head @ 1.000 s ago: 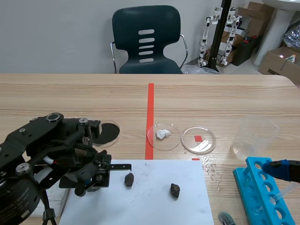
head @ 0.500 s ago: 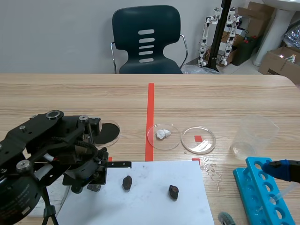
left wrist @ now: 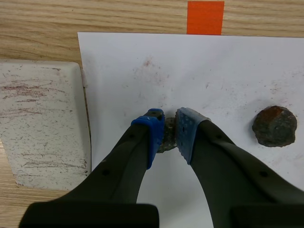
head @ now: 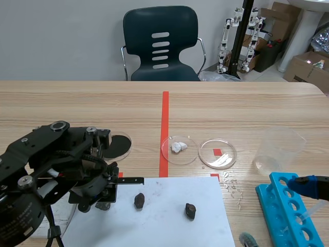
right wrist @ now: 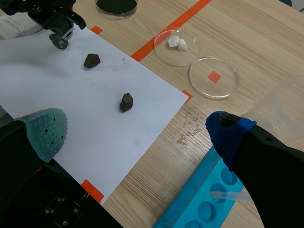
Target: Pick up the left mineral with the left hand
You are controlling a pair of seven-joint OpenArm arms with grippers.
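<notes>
My left gripper (left wrist: 166, 133) is shut just above a small dark mineral (left wrist: 167, 136), which lies under its fingertips on the white paper (left wrist: 223, 71) near the sheet's left edge. In the right wrist view the same mineral (right wrist: 60, 42) lies on the paper under the left gripper (right wrist: 56, 29). Two more dark minerals lie on the paper to its right (head: 139, 200) (head: 190, 210); the nearer one (left wrist: 274, 126) shows a reddish patch. In the scene view this piece shows just below the left gripper's fingers. My right gripper (right wrist: 137, 135) stands open and holds nothing, low at the right (head: 311, 186) above the blue rack.
A white streak plate (left wrist: 42, 123) lies left of the paper. Behind the paper stand a dish of black powder (head: 117, 144), a dish with white pieces (head: 179, 150) and an open dish (head: 217, 154). A clear beaker (head: 277, 149) and a blue tube rack (head: 288, 213) are at the right.
Over the last second the left arm shifted slightly left and back. The two loose minerals sit slightly lower in the view than a second ago. Nothing has moved in the last half second.
</notes>
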